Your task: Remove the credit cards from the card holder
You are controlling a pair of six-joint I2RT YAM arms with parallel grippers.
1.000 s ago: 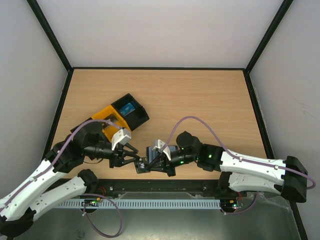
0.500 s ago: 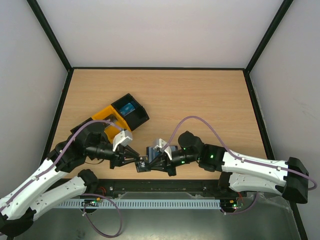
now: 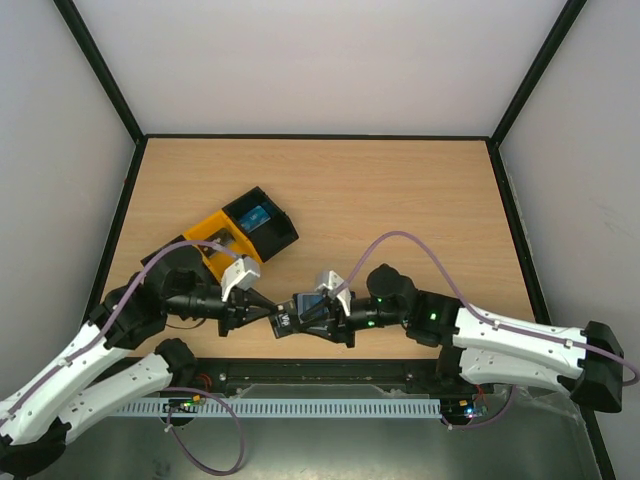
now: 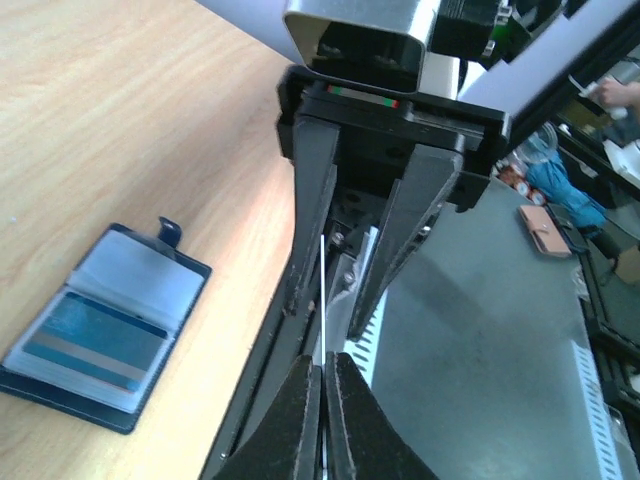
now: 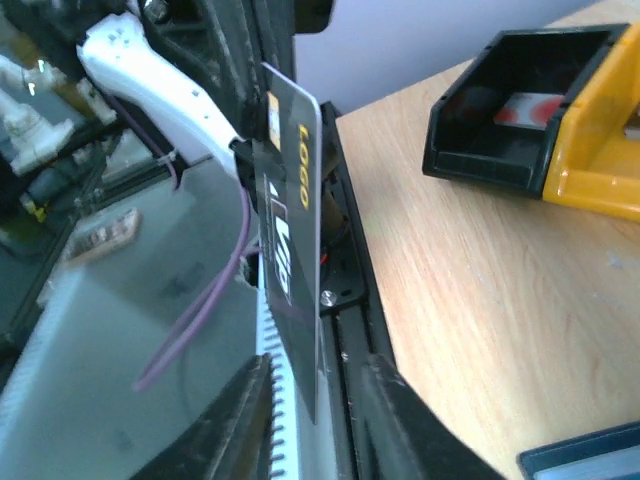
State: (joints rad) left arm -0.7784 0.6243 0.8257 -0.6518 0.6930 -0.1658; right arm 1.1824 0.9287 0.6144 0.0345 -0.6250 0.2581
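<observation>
The dark card [image 5: 295, 250] with the yellow word LOGO on it is out of the card holder and stands on its edge in the air, between the two arms. The left gripper [image 4: 322, 400] is closed on one end of it; in its own camera the two fingers press together with the thin edge of the card between them. The right gripper [image 5: 315, 372] faces it from the other side with its fingers apart, and the free end of the card reaches into the gap between them, closer to one finger than to the other; I cannot tell if it touches that finger. I think this is a passing of the card from one arm to the other. The card is held upright and by its end so that the second tool has a free end to take. The right arm gives and the left one receives. The card holder [image 4: 100, 330] lies open and flat on the table [image 4: 120, 120], beside and below the grippers, with its tab pointing away. A blue card [image 4: 95, 338] sits in its pocket, so the task is not yet finished. Beyond the left gripper stand the black and yellow trays [image 5: 540, 110], and a pale flat thing with red on it [image 5: 520, 108], probably another card, lies in the black one. It seems likely that the cards are put there.
</observation>
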